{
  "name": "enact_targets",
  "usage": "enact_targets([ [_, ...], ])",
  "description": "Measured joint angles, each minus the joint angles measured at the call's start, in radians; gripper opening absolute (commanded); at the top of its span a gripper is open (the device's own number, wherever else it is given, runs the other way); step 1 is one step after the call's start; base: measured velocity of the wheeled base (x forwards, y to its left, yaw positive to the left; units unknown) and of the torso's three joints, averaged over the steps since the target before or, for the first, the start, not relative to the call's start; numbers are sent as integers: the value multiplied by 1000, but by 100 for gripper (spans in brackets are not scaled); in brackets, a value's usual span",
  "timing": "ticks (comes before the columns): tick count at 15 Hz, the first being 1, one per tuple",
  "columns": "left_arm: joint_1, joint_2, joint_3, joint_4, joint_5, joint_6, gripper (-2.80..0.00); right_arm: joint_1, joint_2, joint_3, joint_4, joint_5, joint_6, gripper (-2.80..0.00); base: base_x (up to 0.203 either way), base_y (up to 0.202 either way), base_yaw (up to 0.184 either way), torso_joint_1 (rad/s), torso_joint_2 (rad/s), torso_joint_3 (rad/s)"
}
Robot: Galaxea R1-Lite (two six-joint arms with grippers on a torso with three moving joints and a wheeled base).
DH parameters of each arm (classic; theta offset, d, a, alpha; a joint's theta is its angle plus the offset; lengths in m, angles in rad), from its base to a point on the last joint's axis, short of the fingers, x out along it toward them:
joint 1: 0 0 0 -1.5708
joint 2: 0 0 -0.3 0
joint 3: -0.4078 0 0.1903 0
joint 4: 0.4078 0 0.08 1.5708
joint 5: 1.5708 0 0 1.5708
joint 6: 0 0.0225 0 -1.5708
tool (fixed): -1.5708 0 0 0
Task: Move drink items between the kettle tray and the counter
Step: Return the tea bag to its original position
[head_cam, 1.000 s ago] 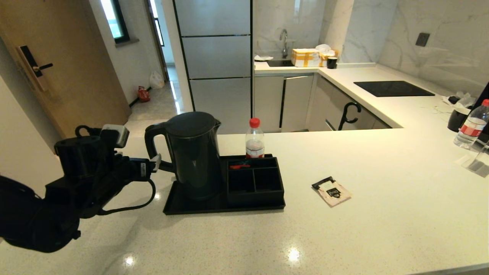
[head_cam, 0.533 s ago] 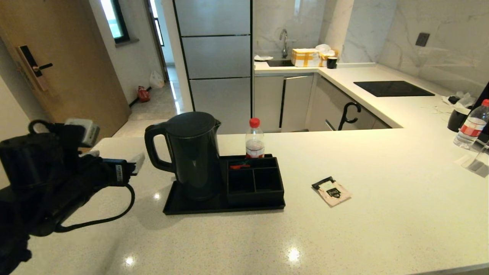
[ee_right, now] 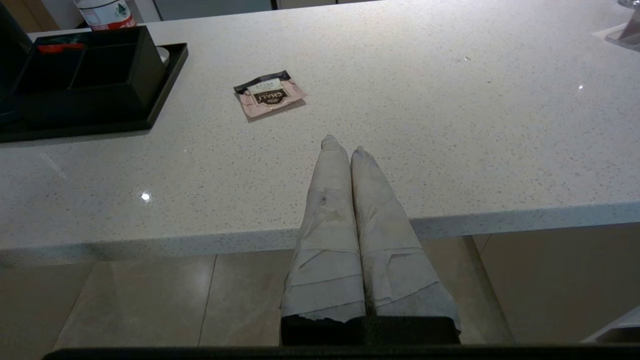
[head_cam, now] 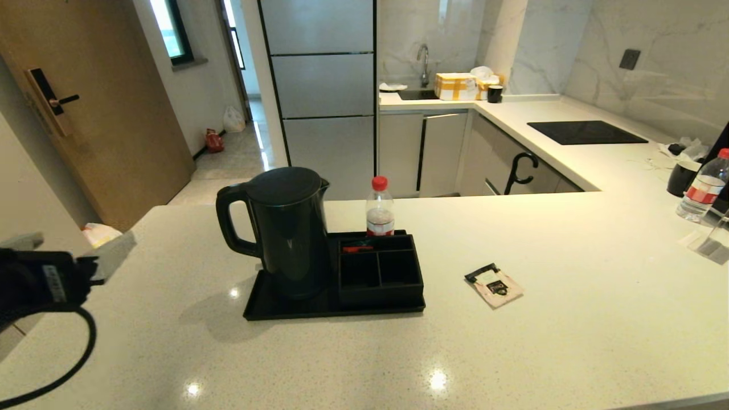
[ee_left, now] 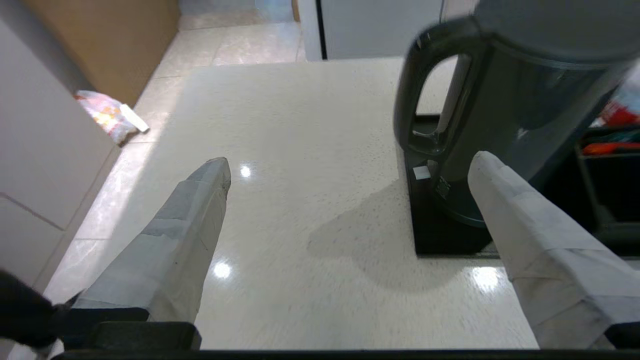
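The matte-black kettle stands upright on the left end of the black kettle tray, its loop handle facing left. The pale-pink sachet lies flat on the off-white counter, right of the tray. My left gripper is at the far left edge, well away from the handle, open and empty. In the left wrist view the kettle shows beyond the spread fingertips. My right gripper hangs at the counter's front edge, shut and empty, with the sachet ahead of it.
A red-capped bottle stands behind the tray's three-compartment box, which holds a red item. Another bottle and a black cup sit at the far right. A cooktop lies on the far counter.
My left arm has pulled back to the left, away from the kettle handle, and most of it has left the head view. The kettle, tray and sachet have not moved.
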Motion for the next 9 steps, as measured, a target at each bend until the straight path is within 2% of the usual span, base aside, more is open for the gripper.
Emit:
enact_targets([
  [4,37,-282,-100,377,1,-19,0,0,0,0,0,0,0,-280,0,0,0,0,0,0],
  [5,47,-333,-110,450,1,-21,-280,0,0,0,0,0,0,-280,0,0,0,0,0,0],
  [9,67,-454,-112,549,-6,-26,-280,1,0,0,0,0,0,-280,0,0,0,0,0,0],
])
